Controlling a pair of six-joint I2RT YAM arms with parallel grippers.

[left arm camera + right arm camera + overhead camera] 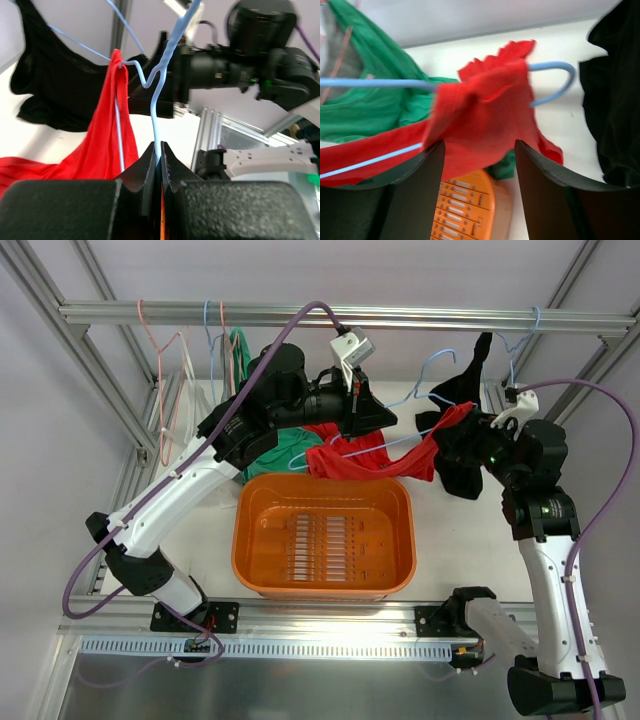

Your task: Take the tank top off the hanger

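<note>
Open room over the desk point(450, 540) and the orange basket point(240, 540) below; tighter at the sides, with a green garment point(280, 445) and a black garment point(462, 465) close by. Red tank top point(365, 462) draped along the blue hanger point(156, 115), above the basket's far rim. Probably light, limp and quick to snag; best taken at the bunched strap on the hanger's shoulder. Left fingers point(142, 170) clamped on the hanger wire; right fingers point(415, 200) spread wide either side of that strap.
</note>
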